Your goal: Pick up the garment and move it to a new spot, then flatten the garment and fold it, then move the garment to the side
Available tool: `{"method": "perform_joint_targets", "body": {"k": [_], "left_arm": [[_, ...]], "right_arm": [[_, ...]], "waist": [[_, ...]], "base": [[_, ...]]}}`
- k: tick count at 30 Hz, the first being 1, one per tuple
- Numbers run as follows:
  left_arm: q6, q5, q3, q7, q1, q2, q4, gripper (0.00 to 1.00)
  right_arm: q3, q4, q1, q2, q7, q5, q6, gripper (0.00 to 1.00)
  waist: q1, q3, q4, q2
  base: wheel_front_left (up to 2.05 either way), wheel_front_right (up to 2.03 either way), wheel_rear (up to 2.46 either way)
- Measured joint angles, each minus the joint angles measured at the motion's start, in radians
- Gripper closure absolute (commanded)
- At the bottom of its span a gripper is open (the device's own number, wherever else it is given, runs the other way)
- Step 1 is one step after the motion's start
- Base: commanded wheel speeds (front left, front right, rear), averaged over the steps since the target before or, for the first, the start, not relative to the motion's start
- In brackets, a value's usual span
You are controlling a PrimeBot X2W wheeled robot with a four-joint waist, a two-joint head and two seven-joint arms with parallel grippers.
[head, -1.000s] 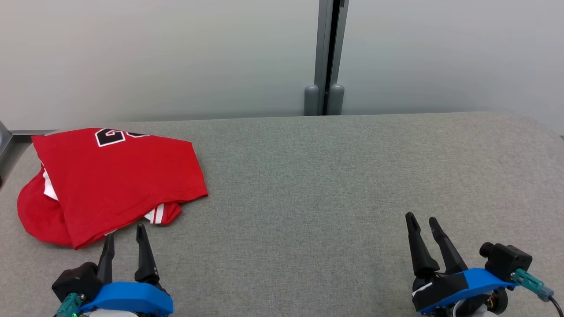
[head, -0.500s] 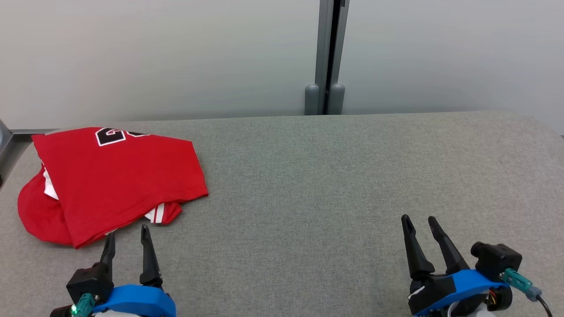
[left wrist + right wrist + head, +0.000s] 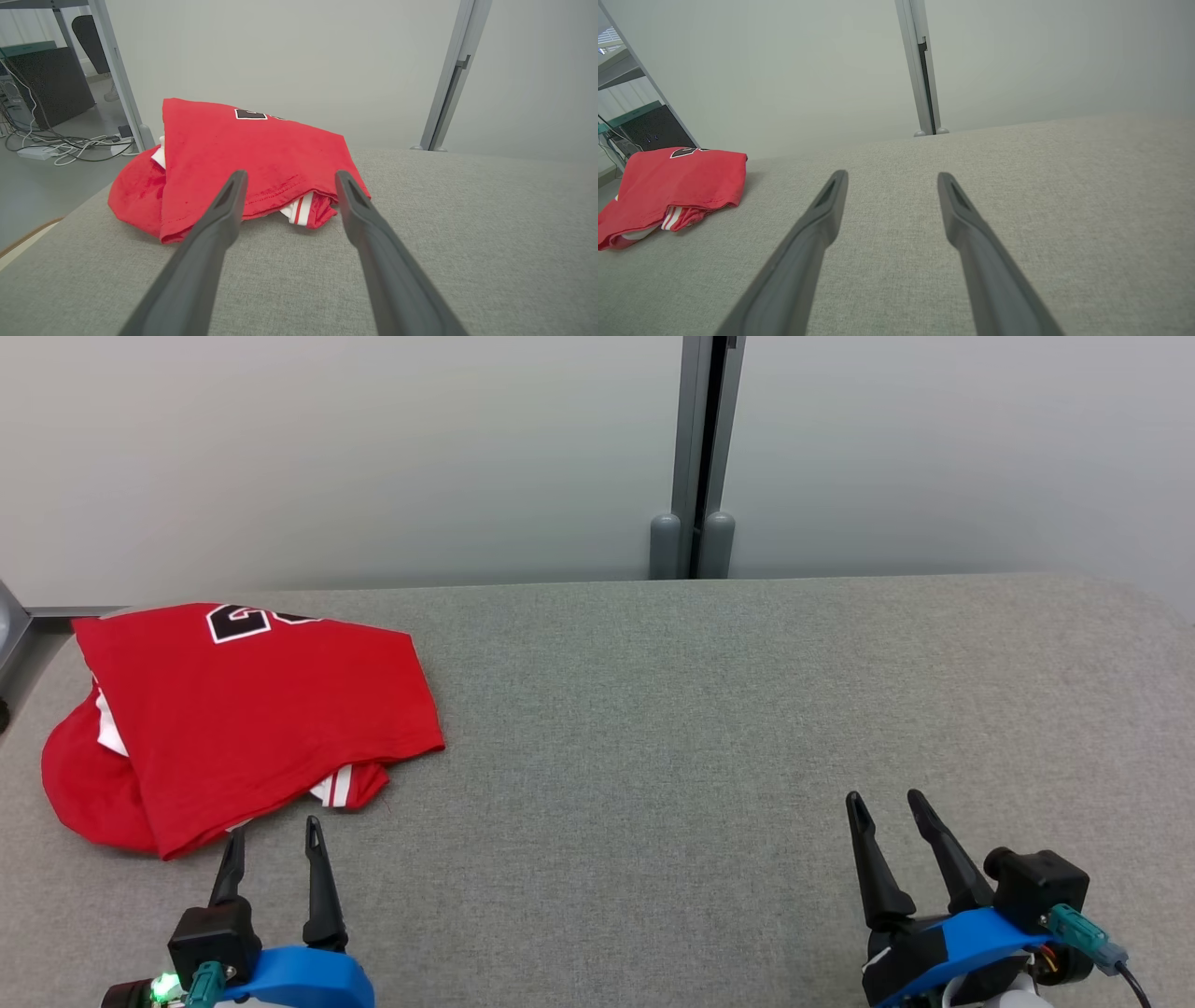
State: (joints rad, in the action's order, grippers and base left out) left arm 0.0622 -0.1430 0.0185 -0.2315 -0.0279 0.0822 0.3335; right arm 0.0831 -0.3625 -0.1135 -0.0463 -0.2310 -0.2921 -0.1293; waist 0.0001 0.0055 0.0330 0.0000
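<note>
Looking done-ish: jersey [image 3: 252, 709] lies folded, left gripper [image 3: 274, 831] just beside it, right gripper [image 3: 885, 797] well apart, both spread, empty.

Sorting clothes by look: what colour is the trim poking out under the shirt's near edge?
The trim is white with red stripes, clearest in the left wrist view.

Left end effector [image 3: 274, 831]: two long black tapered fingers [image 3: 323, 887], blue shell [image 3: 303, 975], black camera block [image 3: 215, 933], teal plug [image 3: 203, 980], green light [image 3: 164, 985].
Right end effector [image 3: 884, 798]: matching fingers, blue shell with a white stripe [image 3: 876, 959], teal plug, black cable [image 3: 1134, 983].
</note>
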Motion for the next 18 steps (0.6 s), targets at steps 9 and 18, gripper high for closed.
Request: {"method": "perform_joint_targets", "body": {"k": [9, 18], "left_arm": [[0.009, 0.069, 0.013, -0.017, 0.000, 0.004, -0.014, 0.00], [0.017, 0.121, 0.016, -0.030, 0.001, 0.010, -0.057, 0.00]], "right_arm": [[-0.005, -0.001, -0.011, 0.000, -0.017, 0.071, 0.000, 0.00], [-0.015, 0.017, -0.015, -0.001, -0.031, 0.133, -0.001, 0.00]], "waist": [[0.0000, -0.002, 0.004, 0.0000], [0.0000, -0.005, 0.006, 0.0000]], "base": [[0.00, 0.00, 0.00], [0.00, 0.00, 0.00]]}}
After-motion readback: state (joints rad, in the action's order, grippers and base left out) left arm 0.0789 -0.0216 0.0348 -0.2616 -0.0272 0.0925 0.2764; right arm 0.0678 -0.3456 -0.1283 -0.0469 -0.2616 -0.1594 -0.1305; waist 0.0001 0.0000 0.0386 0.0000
